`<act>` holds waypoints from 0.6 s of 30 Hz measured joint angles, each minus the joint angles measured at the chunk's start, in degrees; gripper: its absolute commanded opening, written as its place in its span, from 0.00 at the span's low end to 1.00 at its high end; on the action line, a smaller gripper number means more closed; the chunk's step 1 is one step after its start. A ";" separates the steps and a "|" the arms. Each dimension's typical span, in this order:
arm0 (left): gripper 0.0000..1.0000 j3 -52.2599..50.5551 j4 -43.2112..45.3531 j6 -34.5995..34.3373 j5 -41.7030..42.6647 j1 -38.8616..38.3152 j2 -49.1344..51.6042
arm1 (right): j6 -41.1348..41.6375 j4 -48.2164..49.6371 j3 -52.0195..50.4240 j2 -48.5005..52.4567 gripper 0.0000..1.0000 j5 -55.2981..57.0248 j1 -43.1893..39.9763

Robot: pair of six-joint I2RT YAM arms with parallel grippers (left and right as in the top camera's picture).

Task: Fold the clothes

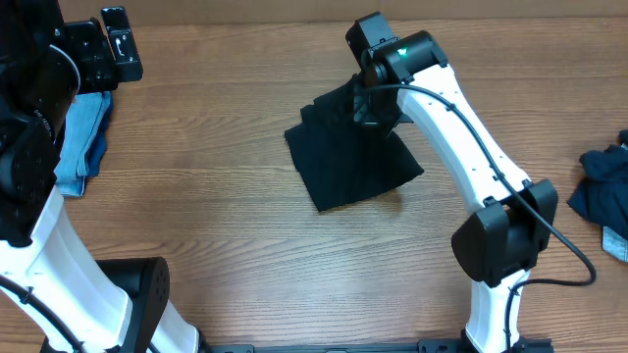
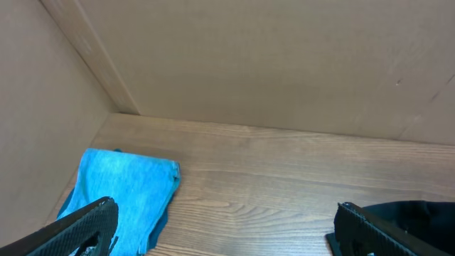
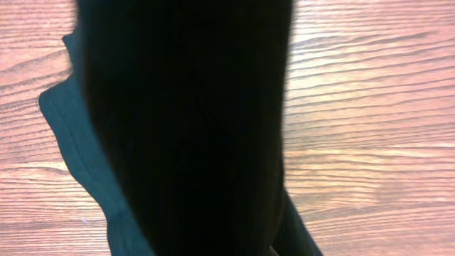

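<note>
Across wooden table (image 1: pixel 216 245), folding partway done. At centre, black T-shirt (image 1: pixel 343 172) doubled into a compact square, one edge pinched up by tightly closed right gripper (image 1: pixel 371 113). Left to fold, apparently: crumpled dark navy garment (image 1: pixel 603 186) at right edge. Folded flat at left: light blue denim (image 1: pixel 83 137), near wide-spread, empty left gripper (image 2: pixel 224 227).

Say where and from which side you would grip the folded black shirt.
Probably its near-left corner, coming from the left: the shirt lies flat there with free edges, while the right tool is shut on its far edge.
</note>
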 measured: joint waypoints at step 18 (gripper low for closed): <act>1.00 0.00 0.00 0.00 0.00 0.00 0.00 | 0.66 5.14 -0.11 7.98 0.04 -9.57 5.51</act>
